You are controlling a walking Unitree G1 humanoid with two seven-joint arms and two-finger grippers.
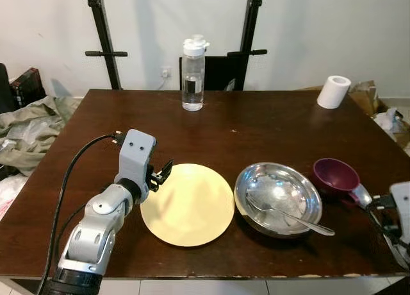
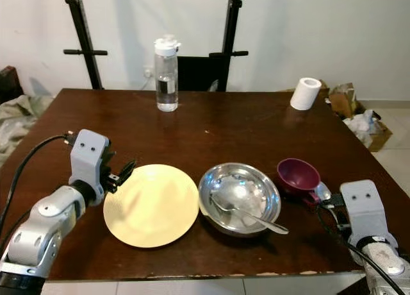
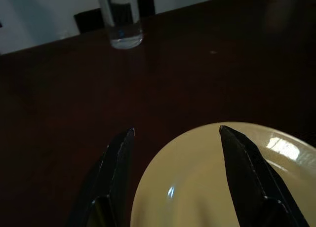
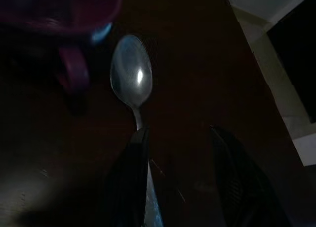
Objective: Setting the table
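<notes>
The left pincer (image 1: pixel 165 171) is held low over the tabletop (image 1: pixel 256 134) with its 2 black fingers (image 3: pixel 116 160) spread apart, straddling the far-left rim of the yellow plate (image 1: pixel 189 205); nothing is gripped. The left arm (image 1: pixel 102 224) is bent at the elbow and reaches forward from the near-left edge.

The right pincer (image 4: pixel 180 175) is lowered at the near-right edge, fingers apart, with a spoon (image 4: pixel 131 79) lying along its left finger. Just beside the spoon's bowl a maroon cup (image 1: pixel 335 175) is seen. Between cup and plate a steel bowl (image 1: pixel 277 197) is set, with a second spoon (image 1: pixel 291 218) inside.
</notes>
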